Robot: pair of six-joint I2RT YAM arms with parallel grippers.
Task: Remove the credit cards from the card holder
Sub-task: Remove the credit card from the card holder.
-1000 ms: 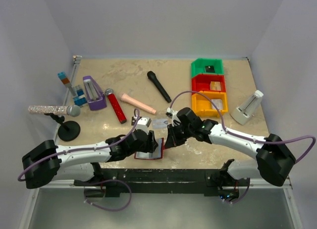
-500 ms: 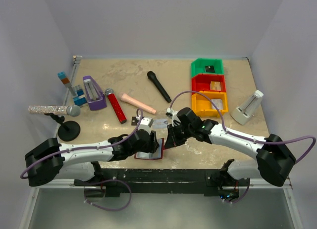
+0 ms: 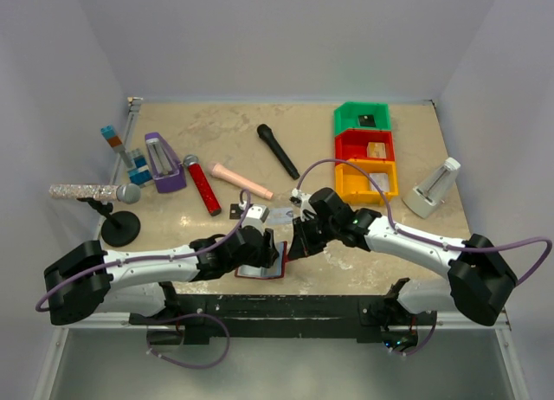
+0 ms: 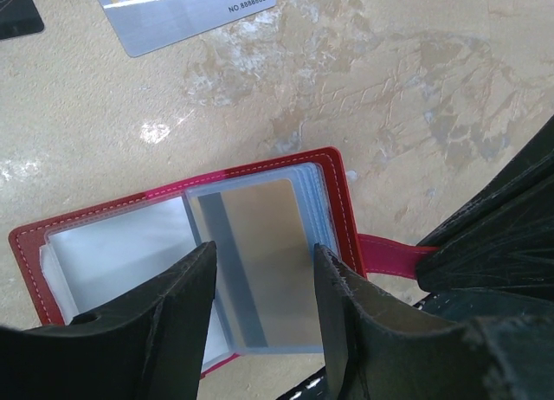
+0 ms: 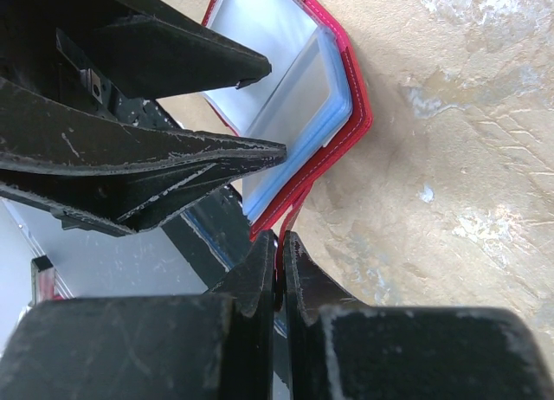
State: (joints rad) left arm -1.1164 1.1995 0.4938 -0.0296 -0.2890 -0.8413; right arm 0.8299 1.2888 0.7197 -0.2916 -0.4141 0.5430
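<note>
Glossy plastic sleeves fill the stitched red card holder [image 4: 342, 214].

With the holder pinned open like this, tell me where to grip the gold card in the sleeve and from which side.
Grip the tan-gold card across its two long edges at the end nearest the left gripper, whose open fingers already flank it. It lies flat in a clear sleeve of the card holder, so pull along its length, probably toward the wrist. The right gripper pinches the red tab.
</note>
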